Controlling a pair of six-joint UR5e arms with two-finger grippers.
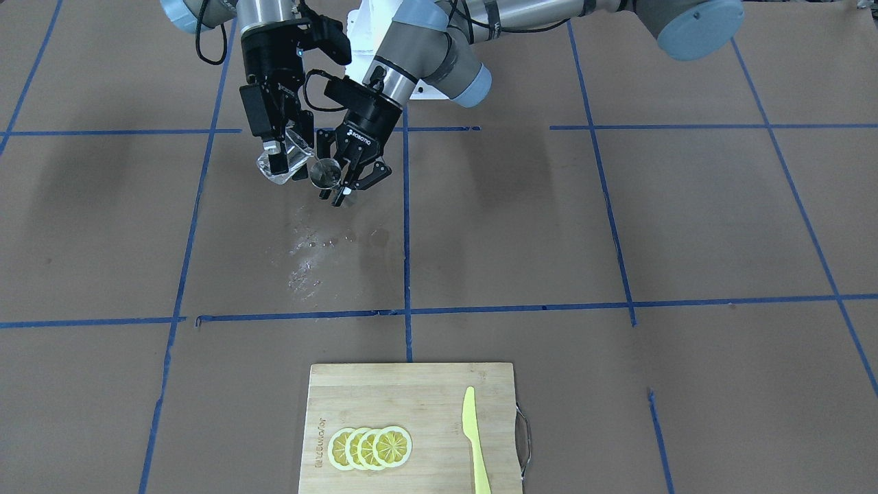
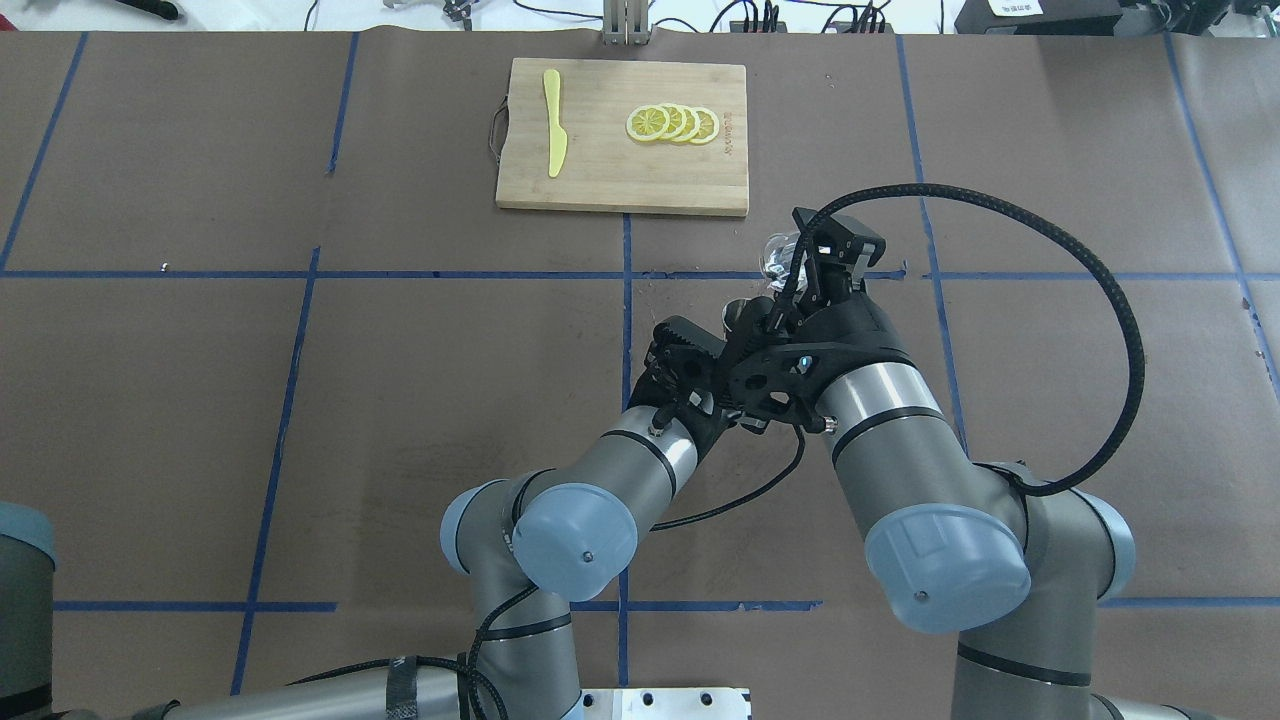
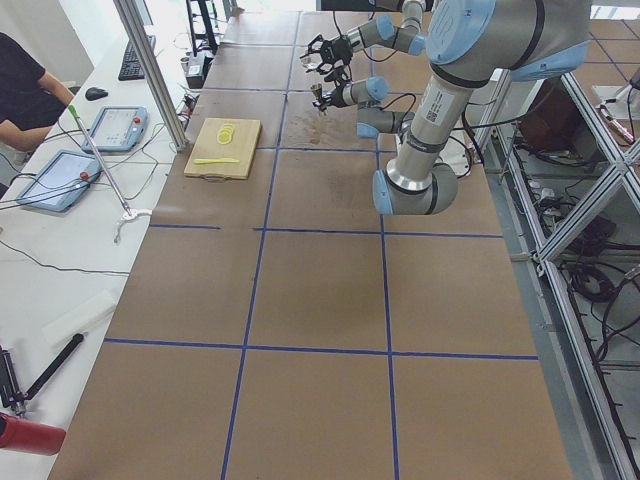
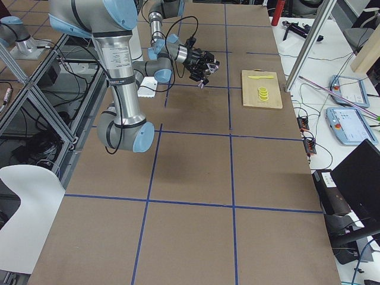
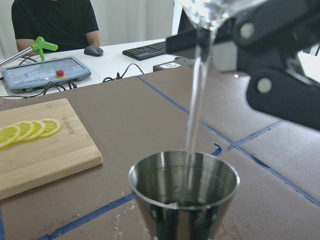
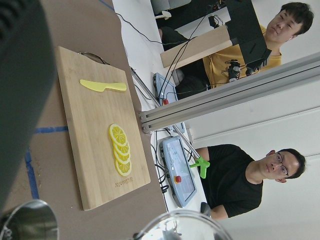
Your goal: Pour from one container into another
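Pouring now: right gripper (image 1: 282,152) clamps the tilted clear glass (image 1: 269,171), its stream (image 5: 195,110) falling into the steel cup (image 5: 184,200) that left gripper (image 1: 334,185) grips, aloft over the tabletop (image 1: 617,226), robot-side of the cutting board (image 1: 411,391). Best tilt gently, stream centred.

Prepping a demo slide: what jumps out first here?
A water stream falling from a tilted clear glass in the right jaws into a steel cup held by the left jaws, in front of the robot. Below, wet splashes on the brown paper; at the far edge, a cutting board with lemon slices.
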